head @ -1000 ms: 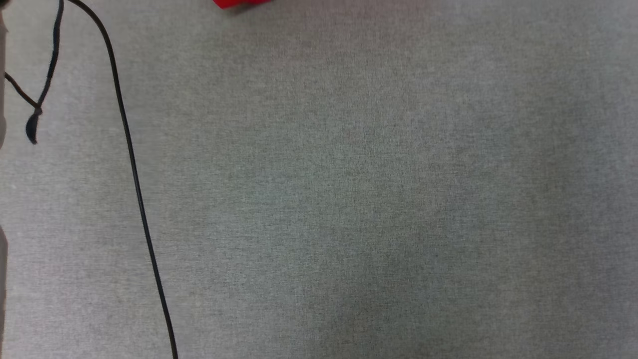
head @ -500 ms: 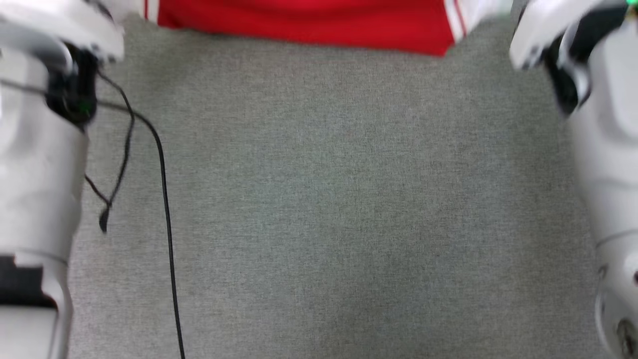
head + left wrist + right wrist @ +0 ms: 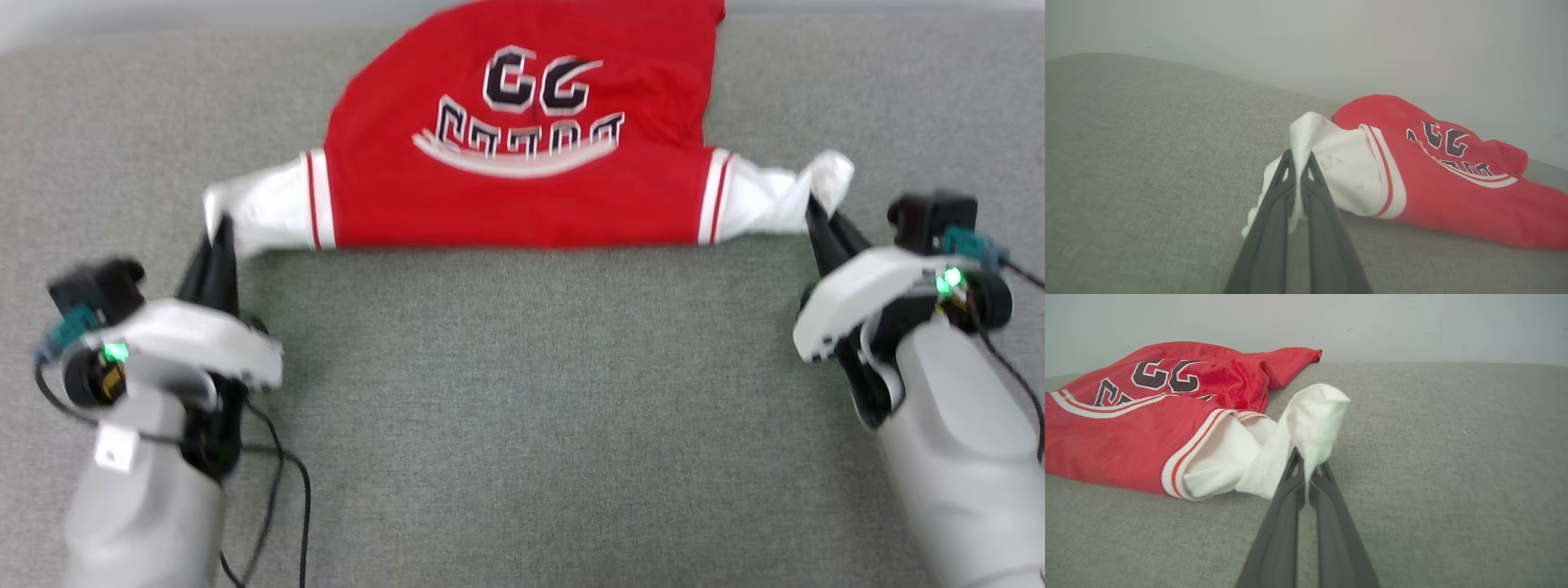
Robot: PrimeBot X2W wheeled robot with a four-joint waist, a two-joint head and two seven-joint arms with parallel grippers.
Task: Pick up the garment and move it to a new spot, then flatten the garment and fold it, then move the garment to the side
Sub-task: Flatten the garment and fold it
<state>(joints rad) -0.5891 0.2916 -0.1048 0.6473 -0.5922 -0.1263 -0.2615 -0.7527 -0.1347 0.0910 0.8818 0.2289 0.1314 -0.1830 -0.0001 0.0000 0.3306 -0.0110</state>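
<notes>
Two grippers, the left gripper [image 3: 219,237] and the right gripper [image 3: 814,219], each pinch a white sleeve end of the garment [image 3: 522,188] lying on the grey surface [image 3: 522,408], and uneven pulling could slip the thin fabric out.

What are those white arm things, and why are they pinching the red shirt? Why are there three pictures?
Those are a robot's two arms. One picture comes from a camera on its head, looking down. The other two come from little cameras on its wrists, looking along the dark fingers. On the grey cloth surface lies the garment, a red shirt with white sleeve ends. The left gripper is shut on one white sleeve end. The right gripper is shut on the other sleeve end. So the robot holds the shirt by both sleeves, stretched out between its arms.
</notes>
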